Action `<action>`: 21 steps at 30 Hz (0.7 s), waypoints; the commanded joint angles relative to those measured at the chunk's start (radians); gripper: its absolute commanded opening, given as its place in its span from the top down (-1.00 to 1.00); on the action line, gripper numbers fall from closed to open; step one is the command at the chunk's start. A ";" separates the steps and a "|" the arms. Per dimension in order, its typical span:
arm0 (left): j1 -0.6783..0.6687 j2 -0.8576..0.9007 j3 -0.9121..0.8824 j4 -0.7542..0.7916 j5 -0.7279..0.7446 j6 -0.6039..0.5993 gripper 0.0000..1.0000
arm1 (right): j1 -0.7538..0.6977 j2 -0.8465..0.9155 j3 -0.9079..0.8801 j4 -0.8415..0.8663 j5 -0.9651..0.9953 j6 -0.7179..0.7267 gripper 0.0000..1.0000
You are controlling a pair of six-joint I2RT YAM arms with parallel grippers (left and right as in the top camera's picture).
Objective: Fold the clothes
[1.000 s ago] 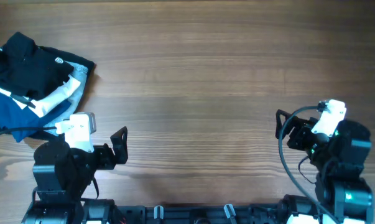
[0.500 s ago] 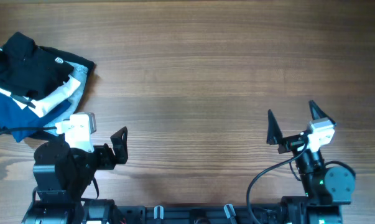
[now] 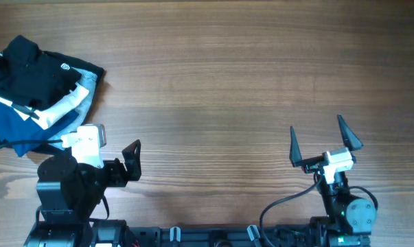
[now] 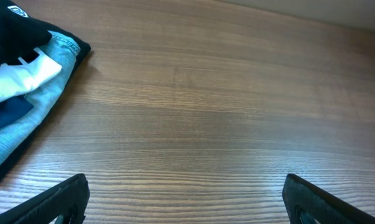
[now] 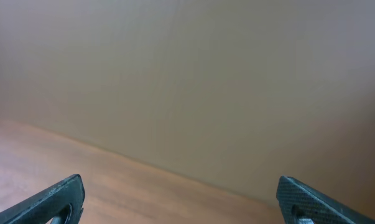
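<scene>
Black right gripper (image 3: pixel 321 139) tilted upward, jaws wide; left gripper (image 4: pixel 186 198) high over wooden table (image 3: pixel 213 68), likewise wide.

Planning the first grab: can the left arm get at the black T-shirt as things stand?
Probably yes: the left pincer is open and empty, and the black T-shirt lies mostly uncovered on that arm's side of the table.

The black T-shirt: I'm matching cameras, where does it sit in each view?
Overhead: black T-shirt at the upper-left edge.
Left wrist: black T-shirt, upper-left corner.
Right wrist: not in it.
Shared landmark: white garment beside it in both; wooden table in all three.
</scene>
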 commanded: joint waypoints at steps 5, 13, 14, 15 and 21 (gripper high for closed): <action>-0.005 -0.005 -0.004 0.001 0.002 -0.010 -1.00 | 0.015 -0.015 -0.008 -0.245 0.010 0.082 -0.99; -0.005 -0.005 -0.004 0.001 0.002 -0.010 -1.00 | 0.015 -0.013 -0.008 -0.243 0.009 0.082 -0.99; -0.005 -0.005 -0.004 0.002 0.002 -0.010 -1.00 | 0.015 -0.013 -0.008 -0.243 0.009 0.082 -0.99; -0.005 -0.005 -0.004 0.002 0.002 -0.010 -1.00 | 0.015 -0.013 -0.008 -0.243 0.009 0.082 -1.00; -0.005 -0.005 -0.004 0.002 0.002 -0.010 -1.00 | 0.015 -0.013 -0.008 -0.243 0.009 0.082 -0.99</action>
